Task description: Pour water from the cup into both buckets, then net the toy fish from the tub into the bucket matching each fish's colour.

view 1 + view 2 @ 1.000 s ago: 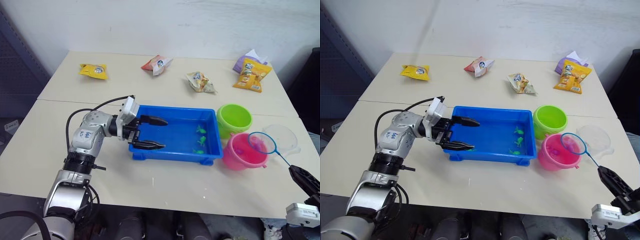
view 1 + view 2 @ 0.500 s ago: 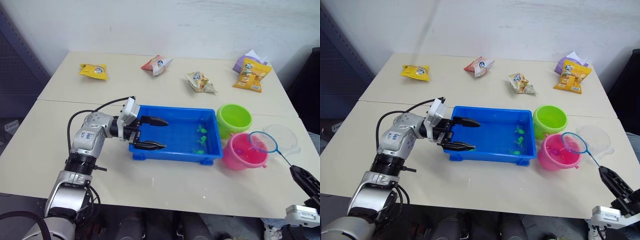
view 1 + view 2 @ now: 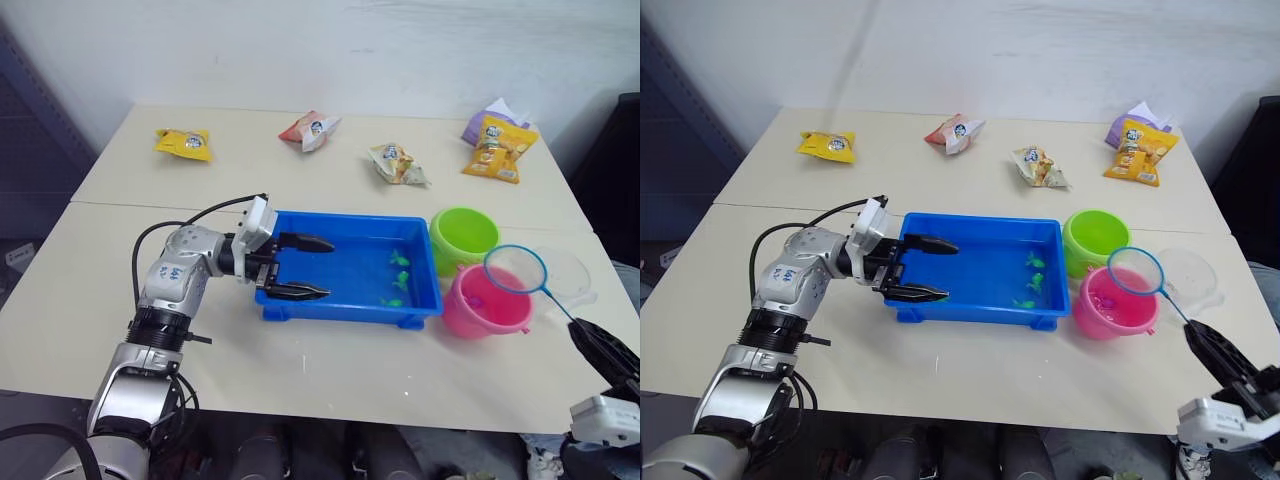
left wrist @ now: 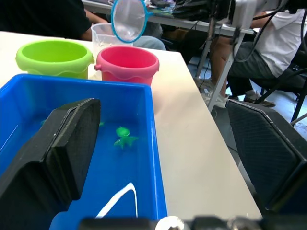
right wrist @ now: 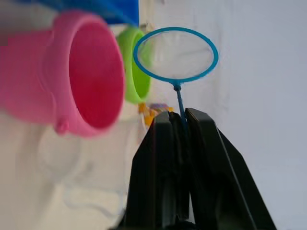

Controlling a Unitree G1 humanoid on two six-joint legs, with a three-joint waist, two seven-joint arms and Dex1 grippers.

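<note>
The blue tub [image 3: 350, 312] lies mid-table with small green toy fish [image 3: 401, 280] at its right end. My left gripper [image 3: 330, 268] is open at the tub's left end, one finger over the water and one outside the near wall. Right of the tub stand the lime green bucket [image 3: 463, 236] and the pink bucket [image 3: 480, 312]. The net [image 3: 515, 268] hovers with its hoop over the pink bucket's far rim. My right gripper [image 3: 580, 330] is shut on its thin handle. The clear cup [image 3: 575, 275] stands behind the net.
Several snack bags lie along the far side of the table: a yellow one [image 3: 183, 143], a red and white one [image 3: 310, 128], a pale one [image 3: 397, 163], and a purple and yellow pair [image 3: 498, 138]. Seated people and table legs show beyond the buckets in the left wrist view.
The net's hoop has risen and shifted a little left over the pink bucket, carried by my right gripper. The left gripper has stayed at the tub.
</note>
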